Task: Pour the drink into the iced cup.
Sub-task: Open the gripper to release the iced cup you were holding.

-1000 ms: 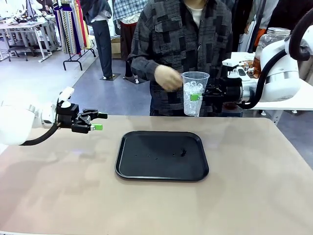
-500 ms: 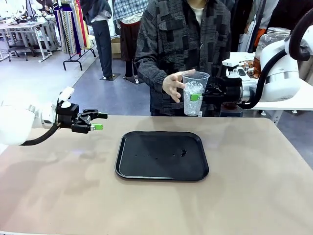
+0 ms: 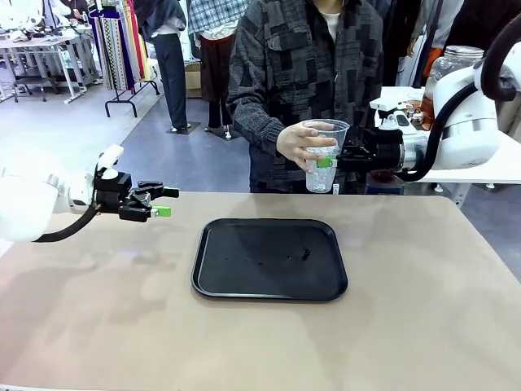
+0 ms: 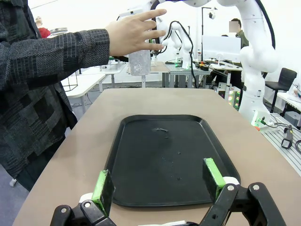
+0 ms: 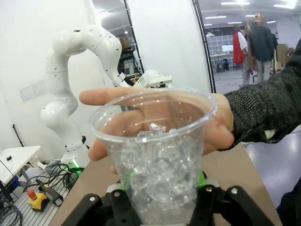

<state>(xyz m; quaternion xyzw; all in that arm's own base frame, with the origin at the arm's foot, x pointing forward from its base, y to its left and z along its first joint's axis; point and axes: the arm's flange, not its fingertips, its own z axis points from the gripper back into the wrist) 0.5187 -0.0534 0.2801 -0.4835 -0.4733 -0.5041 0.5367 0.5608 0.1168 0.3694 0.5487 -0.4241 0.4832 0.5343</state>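
Right gripper [image 3: 326,161]: pinching the iced cup [image 3: 329,137] low on its wall, cup upright, held above the far edge of the table [image 3: 423,269]. Person's hand [image 3: 297,145] wraps the cup from the side opposite this gripper, fingers touching it. Left gripper [image 3: 165,202]: jaws spread, nothing between; black tray [image 3: 203,244] lies ahead of its fingertips. Glass jar [image 3: 453,62] behind the right arm; the drink inside can't be made out.

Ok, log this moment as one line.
right claw: shut on iced cup | person's hand: around cup | left claw: open, above table | black tray: on table
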